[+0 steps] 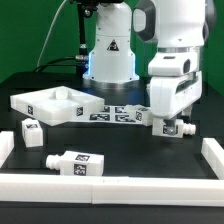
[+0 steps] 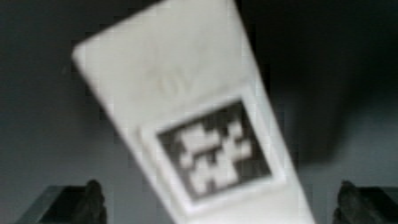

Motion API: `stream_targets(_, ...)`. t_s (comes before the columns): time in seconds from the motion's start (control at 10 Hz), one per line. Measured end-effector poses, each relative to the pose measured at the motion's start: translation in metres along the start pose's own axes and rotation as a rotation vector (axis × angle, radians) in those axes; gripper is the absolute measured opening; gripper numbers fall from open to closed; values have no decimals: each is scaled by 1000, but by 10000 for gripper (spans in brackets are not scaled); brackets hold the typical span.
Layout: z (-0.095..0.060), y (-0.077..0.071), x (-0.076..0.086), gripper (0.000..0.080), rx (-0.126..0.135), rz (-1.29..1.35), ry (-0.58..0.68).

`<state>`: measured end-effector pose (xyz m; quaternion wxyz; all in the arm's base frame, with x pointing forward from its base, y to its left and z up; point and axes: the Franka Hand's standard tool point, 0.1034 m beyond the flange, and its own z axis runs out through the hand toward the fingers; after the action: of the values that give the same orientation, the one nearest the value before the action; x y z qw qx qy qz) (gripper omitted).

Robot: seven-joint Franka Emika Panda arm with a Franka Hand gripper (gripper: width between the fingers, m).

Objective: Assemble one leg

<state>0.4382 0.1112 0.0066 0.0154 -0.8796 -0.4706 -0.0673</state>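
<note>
Squarely — leg (image 2: 178, 110) beneath the spread tool (image 2: 217, 205)

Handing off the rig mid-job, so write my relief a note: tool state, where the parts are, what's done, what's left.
The tool is open, low over a leg that lies between its jaws, not gripped.
Three other legs lie loose: one beside the tabletop, one nearer the front, one just left of the gripper.
Done: no leg seen fitted.
Left: grasp, carry, fit it to the tabletop.

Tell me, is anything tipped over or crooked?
Yes. One leg lies on its side, slanted, in the exterior view's foreground. The wrist view shows another leg sitting crooked between the fingers of the open gripper. Nothing looks broken.
</note>
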Motion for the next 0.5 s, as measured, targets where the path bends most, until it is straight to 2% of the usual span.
stream_targets(0.3, 1, 0, -2, 635, 0, 4, 0)
stream_targets(0.4, 1, 0, -2, 445, 0, 4, 0)
stream_targets(0.5, 1, 0, -2, 445, 0, 4, 0)
